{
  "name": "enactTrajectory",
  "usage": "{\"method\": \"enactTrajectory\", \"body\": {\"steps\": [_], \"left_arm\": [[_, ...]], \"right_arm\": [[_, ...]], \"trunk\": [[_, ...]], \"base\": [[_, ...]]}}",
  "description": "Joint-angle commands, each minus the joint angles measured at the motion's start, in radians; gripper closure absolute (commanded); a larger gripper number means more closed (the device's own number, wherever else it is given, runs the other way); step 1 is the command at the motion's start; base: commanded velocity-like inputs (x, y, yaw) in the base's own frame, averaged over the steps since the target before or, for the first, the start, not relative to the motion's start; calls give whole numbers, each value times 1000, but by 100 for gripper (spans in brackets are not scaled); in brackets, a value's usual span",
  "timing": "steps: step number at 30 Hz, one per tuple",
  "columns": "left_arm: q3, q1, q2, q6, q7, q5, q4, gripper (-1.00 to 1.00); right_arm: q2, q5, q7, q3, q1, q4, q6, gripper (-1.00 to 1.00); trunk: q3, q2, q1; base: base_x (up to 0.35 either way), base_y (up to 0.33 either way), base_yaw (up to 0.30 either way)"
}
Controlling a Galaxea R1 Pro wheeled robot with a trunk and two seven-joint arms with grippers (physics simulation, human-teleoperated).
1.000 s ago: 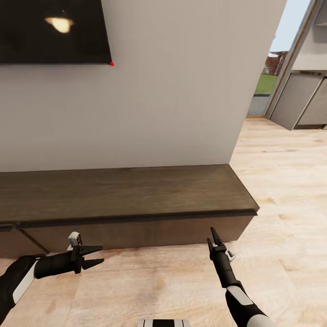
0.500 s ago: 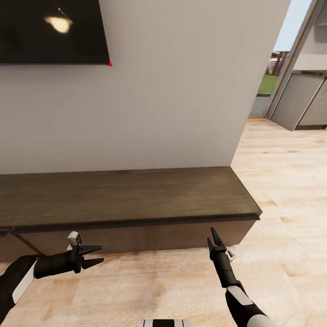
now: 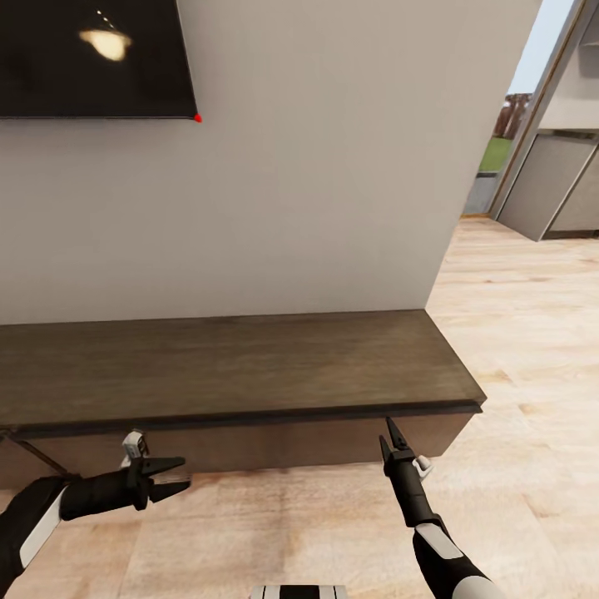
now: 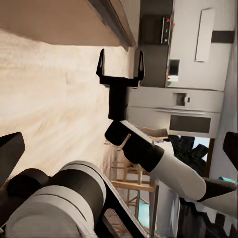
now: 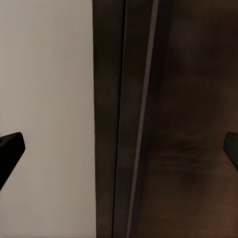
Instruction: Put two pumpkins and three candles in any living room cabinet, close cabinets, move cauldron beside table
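Running left to right, the cabinet faces two open, empty hands.

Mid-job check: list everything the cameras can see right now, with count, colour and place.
cabinet: one, dark brown, long and low against the wall, straight ahead; front looks closed.
screen: one, black, on the wall above the cabinet's left part.
wall: one, pale grey, behind the cabinet.
floor: light wood planks, in front and to the right.
doorway: one, far right, with grey units past it.
fridge: one, grey, beyond the right arm in the left wrist view.
left gripper: one, black, jaws open, low in front of the cabinet.
right gripper: one, black, jaws open, pointing at the cabinet front.
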Motion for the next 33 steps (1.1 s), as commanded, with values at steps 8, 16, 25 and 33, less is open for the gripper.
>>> {"method": "enactTrajectory", "body": {"steps": [8,16,25,33], "left_arm": [[-4,94,0,0,-104,-8,-10,-100],[-3,104,1,0,-104,-8,-13,-100],[5,105,4,0,-104,-6,-14,-100],[6,106,5,0,-104,-4,-14,-100]], "right_arm": [[-1,0,0,1,0,0,-4,-100],[0,0,0,1,0,0,-4,-100],[1,0,0,2,0,0,-5,-100],[1,0,0,2,0,0,-6,-100]], "trunk": [[0,0,0],[0,0,0],[0,0,0],[-12,-1,1]], "base": [[26,0,0],[129,0,0],[88,0,0],[2,0,0]]}}
